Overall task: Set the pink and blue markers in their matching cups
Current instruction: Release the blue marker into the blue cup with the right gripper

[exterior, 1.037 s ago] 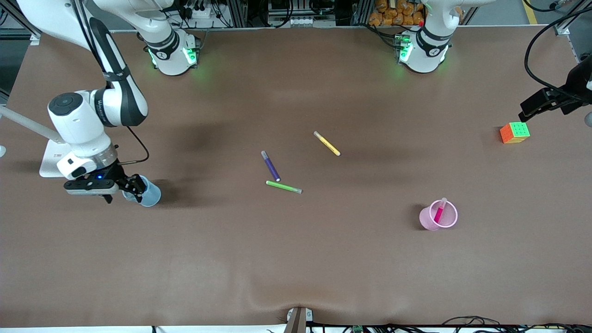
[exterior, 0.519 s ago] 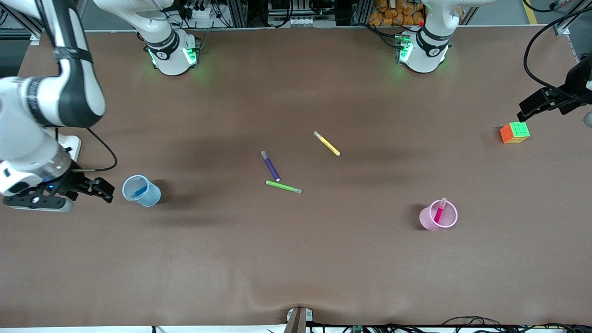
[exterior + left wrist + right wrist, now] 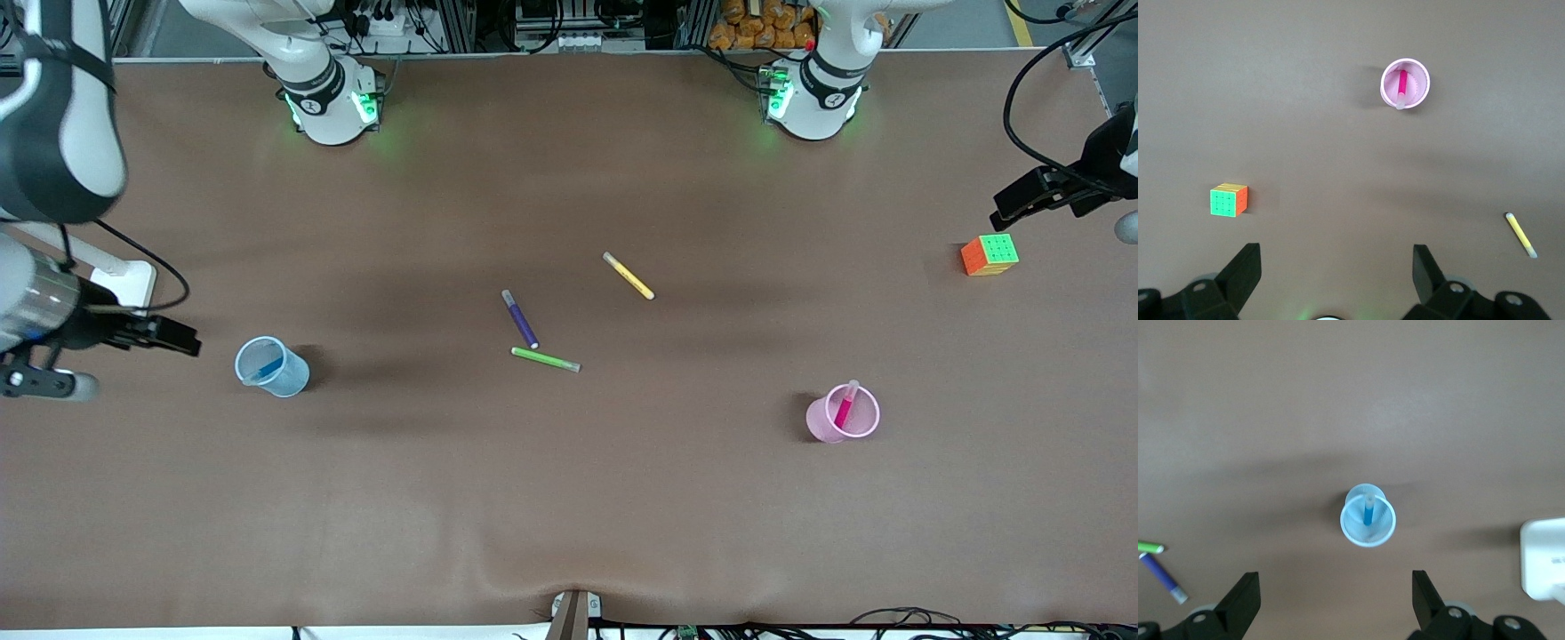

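The pale blue cup stands upright toward the right arm's end of the table with the blue marker inside it. The right wrist view shows this cup and marker from above. My right gripper is open and empty, raised beside the cup; its own view shows it well apart. The pale pink cup holds the pink marker, also seen in the left wrist view. My left gripper waits open and empty, high over the table's edge near the cube.
A purple pen, a lime-green pen and a yellow pen lie mid-table. A colour cube sits at the left arm's end. A white block lies under the right arm.
My right gripper has drawn back from the blue cup toward the right arm's end of the table and risen. The blue marker stays in the cup. The left arm has barely moved.
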